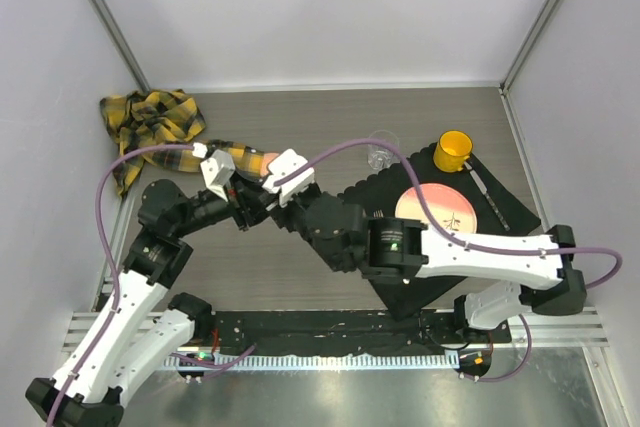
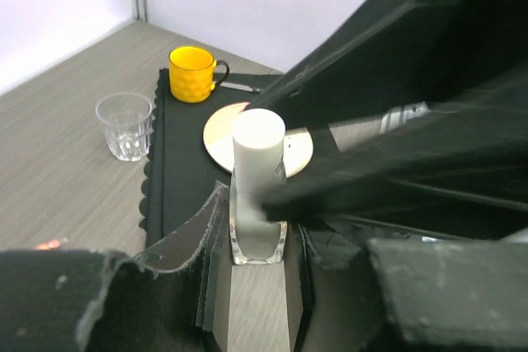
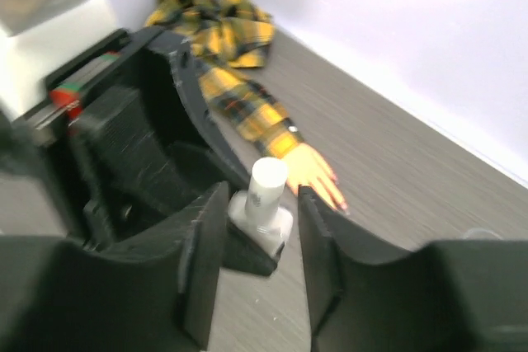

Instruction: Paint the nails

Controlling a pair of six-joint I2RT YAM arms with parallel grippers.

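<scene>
My left gripper [image 2: 257,241] is shut on the base of a small clear bottle with a white cap [image 2: 258,147] and holds it upright above the table. My right gripper [image 3: 261,204] is open, with its jaws on either side of the white cap [image 3: 268,179] and a gap on both sides. The peach-pink fake hand [image 3: 316,177] lies flat just beyond, sticking out of the yellow-black plaid sleeve [image 3: 235,96]; its tiny nails [image 3: 341,206] show at the fingertips. In the top view both grippers [image 1: 243,197] [image 1: 274,185] meet beside the hand [image 1: 262,160], and the bottle is hidden.
A clear glass [image 1: 380,155] stands right of the hand. A black mat [image 1: 500,222] at right carries a yellow mug [image 1: 453,150], a round plate [image 1: 435,209] and a thin tool [image 1: 487,190]. Walls close in on three sides.
</scene>
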